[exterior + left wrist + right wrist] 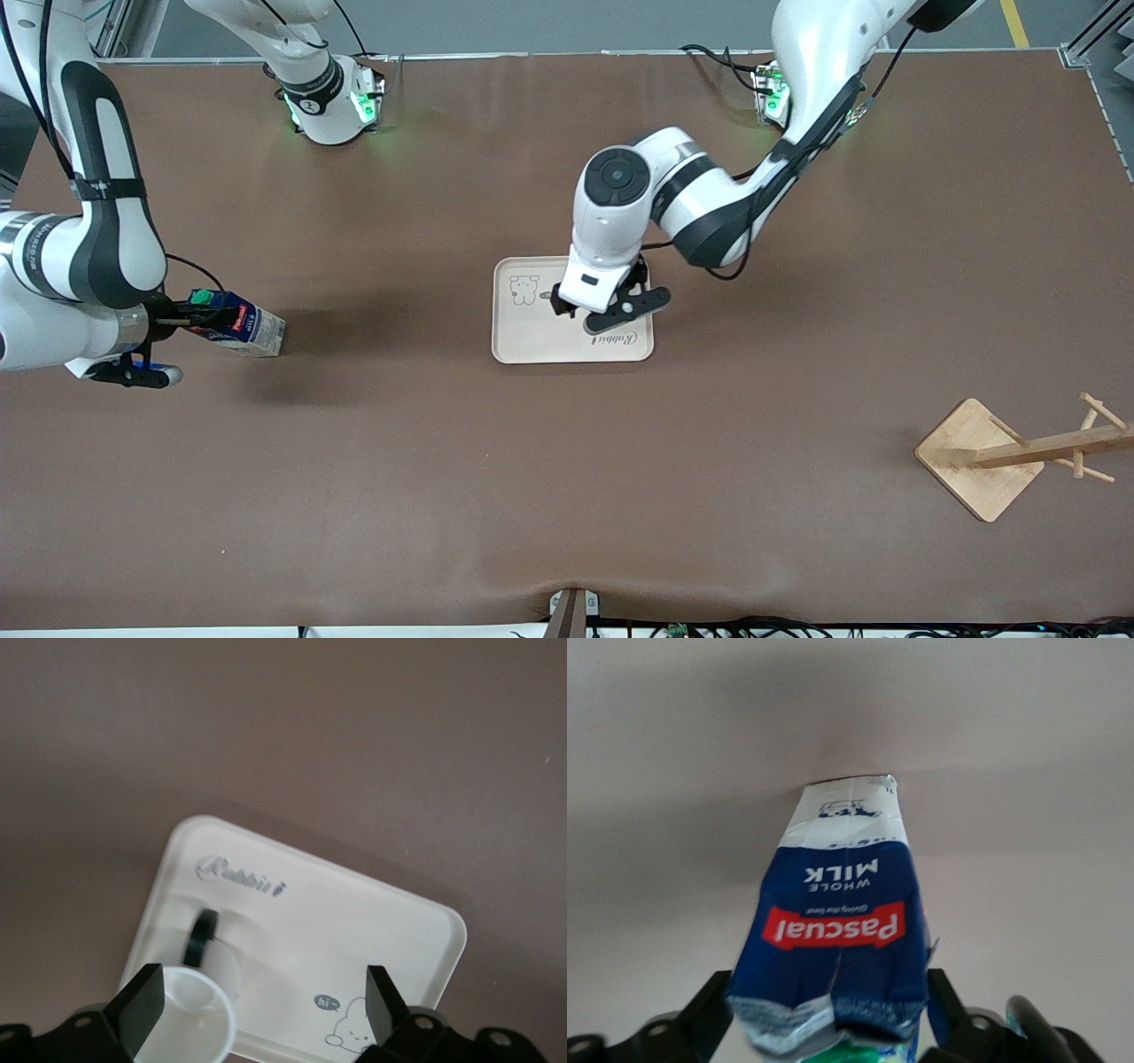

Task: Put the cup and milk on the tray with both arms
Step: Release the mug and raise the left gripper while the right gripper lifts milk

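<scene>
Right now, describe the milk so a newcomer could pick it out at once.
Look at the right arm's end of the brown table, well away from the cream tray. There the right gripper flanks the milk, which leans tilted. It is the only carton: dark blue, green cap, red label, pale lower sides.

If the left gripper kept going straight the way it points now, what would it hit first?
Probably the cup: the left gripper points down at the tray, open, with the cup's rim by one finger. If it misses, the tray is next.
</scene>
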